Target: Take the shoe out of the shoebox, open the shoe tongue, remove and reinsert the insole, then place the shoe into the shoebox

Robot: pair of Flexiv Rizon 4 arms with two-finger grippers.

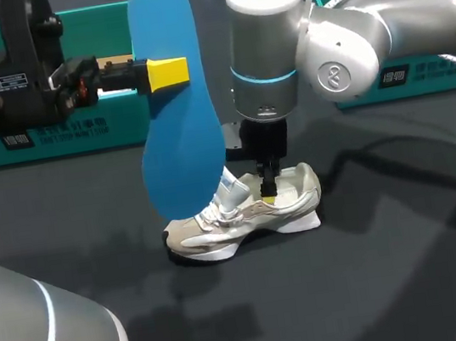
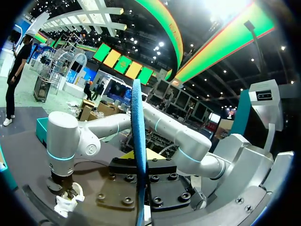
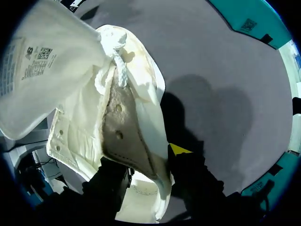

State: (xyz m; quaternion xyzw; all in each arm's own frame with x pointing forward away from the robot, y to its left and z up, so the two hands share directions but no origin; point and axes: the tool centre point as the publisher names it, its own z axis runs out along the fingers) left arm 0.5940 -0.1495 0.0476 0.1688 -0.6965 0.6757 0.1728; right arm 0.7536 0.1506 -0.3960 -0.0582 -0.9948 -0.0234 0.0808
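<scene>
Insole [image 1: 181,143] aloft in left hand [image 1: 167,72] — shoe [image 1: 243,215] below

Insole: a flat blue foam insole [image 2: 137,141] is seen edge-on and upright, clamped between the fingers of the left gripper [image 2: 140,156].
Fingertips: a yellow tip [image 2: 156,154] is pressed against each face of the insole.
Right arm: a silver right arm [image 2: 70,141], ringed in teal, is seen ahead of the left gripper, pointed down at the table.
Right gripper: the black right gripper [image 2: 63,187] is seen at the top of a white lace-up shoe [image 2: 65,205], touching it.
Table: the shoe is borne by a dark grey table [image 2: 23,160].
Shoebox: an edge of a teal shoebox [image 2: 41,126] is seen on the far side, just behind the right arm.
</scene>
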